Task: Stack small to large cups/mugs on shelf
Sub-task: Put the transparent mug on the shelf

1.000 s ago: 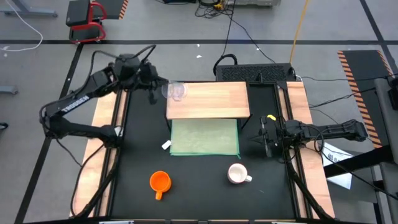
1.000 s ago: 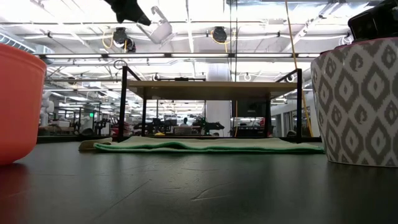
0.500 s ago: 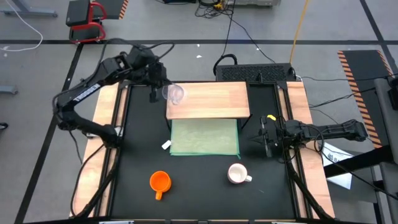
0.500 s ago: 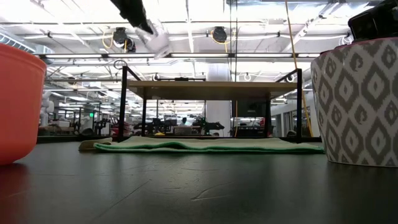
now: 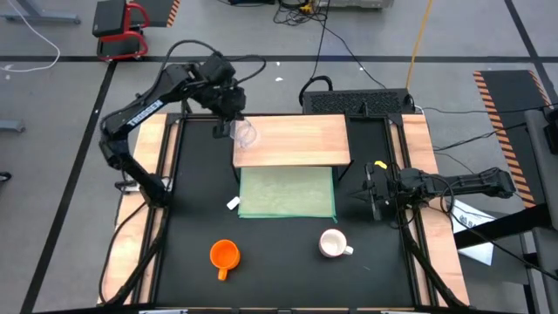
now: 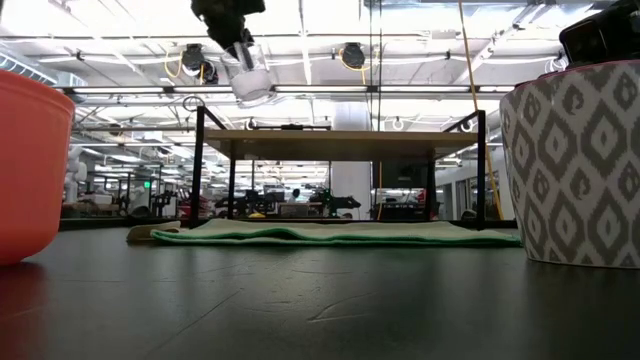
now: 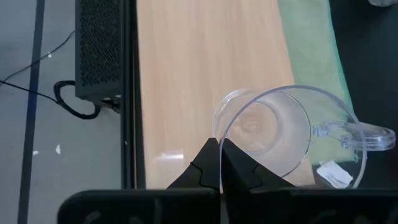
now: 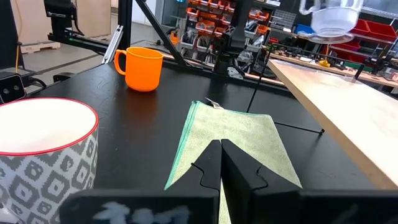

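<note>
High view: left gripper clamped on clear cup over shelf left end, right gripper closed, idle by mat; low view: cup hangs tilted above shelf, so it may tip if released; left wrist: thin rim pinch could slip.

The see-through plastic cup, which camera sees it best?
The left wrist view: the clear plastic cup fills it, rim pinched by the left gripper. High view shows it small; low and right wrist views show it distant.
</note>
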Controlling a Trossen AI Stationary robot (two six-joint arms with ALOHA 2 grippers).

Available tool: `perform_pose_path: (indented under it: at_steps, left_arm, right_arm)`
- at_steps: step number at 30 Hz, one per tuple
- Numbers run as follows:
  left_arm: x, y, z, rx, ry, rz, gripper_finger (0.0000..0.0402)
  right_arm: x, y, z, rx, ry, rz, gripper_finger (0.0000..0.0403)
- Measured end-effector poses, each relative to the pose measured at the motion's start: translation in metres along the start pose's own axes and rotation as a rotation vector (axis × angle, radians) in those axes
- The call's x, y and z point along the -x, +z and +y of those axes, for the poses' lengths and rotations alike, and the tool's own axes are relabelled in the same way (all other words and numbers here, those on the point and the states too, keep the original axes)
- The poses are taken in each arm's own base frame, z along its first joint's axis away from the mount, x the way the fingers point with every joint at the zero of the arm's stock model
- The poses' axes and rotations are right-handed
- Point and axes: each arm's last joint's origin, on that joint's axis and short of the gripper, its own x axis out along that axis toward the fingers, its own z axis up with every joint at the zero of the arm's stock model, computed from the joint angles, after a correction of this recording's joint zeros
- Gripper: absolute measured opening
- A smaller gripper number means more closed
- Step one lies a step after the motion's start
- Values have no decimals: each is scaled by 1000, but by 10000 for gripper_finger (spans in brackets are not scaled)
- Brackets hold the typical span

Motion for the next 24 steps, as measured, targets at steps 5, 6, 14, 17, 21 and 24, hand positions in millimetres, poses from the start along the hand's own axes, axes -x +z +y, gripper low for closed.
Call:
perform_pose_path:
  at_steps: [5, 6, 14, 17, 21, 24]
  left_arm:
    - [-4, 12, 9, 0, -33, 35, 0]
    - [-7, 14, 10, -4, -42, 45, 0]
    - [-29, 18, 15, -30, -82, 107, 0]
    - [-34, 18, 16, -28, -90, 135, 0]
    - [-39, 18, 14, -33, -102, 163, 0]
    - [-41, 19, 13, -36, -104, 168, 0]
  right_arm:
    - [0, 0, 0, 3, 0, 0, 0]
    - [0, 0, 0, 4, 0, 0, 0]
    - [0, 0, 0, 4, 0, 0, 0]
    - [0, 0, 0, 3, 0, 0, 0]
    - [0, 0, 0, 2, 0, 0, 0]
    - [0, 0, 0, 3, 0, 0, 0]
